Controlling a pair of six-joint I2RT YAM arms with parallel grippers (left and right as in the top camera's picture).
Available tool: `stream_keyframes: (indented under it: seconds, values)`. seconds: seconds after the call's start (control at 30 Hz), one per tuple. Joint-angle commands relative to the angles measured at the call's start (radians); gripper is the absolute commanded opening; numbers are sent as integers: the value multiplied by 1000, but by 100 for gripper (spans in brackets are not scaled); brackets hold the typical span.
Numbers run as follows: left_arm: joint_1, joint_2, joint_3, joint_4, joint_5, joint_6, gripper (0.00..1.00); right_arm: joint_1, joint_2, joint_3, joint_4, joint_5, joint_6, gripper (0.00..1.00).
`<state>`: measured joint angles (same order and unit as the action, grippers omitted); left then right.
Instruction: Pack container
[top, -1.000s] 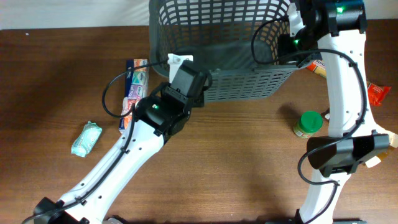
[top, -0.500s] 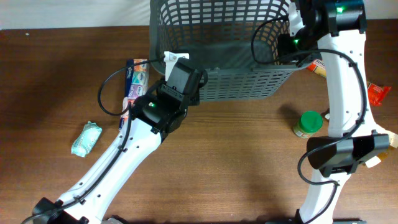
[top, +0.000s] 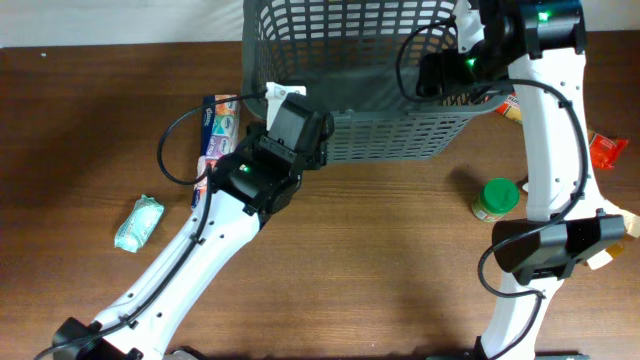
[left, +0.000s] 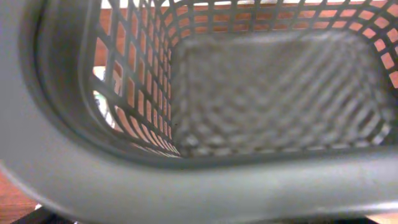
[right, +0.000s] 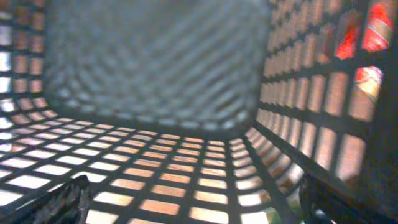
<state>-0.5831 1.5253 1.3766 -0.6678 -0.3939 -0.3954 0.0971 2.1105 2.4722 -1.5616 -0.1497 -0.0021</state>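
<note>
The basket (top: 390, 140) sits at the far edge of the surface and looks empty. The right gripper (top: 445, 70), at its right rim, gapes wide. The left gripper (top: 288, 105) is at its near-left corner, and it is mostly open. The jar (top: 496, 199), boxes (top: 218, 135) and packet (top: 138, 222) lie outside, so packing seems barely begun.

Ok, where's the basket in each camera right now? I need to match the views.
Overhead: the basket sits at top centre, cut off by the top edge.
Left wrist: the basket fills the frame, with its rim across the bottom, looking in.
Right wrist: the basket fills the frame, with its slotted wall along the bottom and right.
Shared landmark: the basket's grey floor, which is the blurred patch in the left wrist and right wrist views.
</note>
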Motion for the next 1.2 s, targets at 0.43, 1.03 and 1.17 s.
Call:
stream_keyframes:
  seconds: [0.43, 1.03, 1.17]
  values:
    - [-32, -138, 22, -5, -14, 34, 94, 3, -13, 92, 26, -336, -116, 99]
    - [-31, -501, 21, -195, -360, 34, 100, -270, -267, 446, -81, -19, 41, 99]
    - [-29, -513, 21, -247, -413, 34, 99, -386, -290, 442, -137, 47, 72, 99]
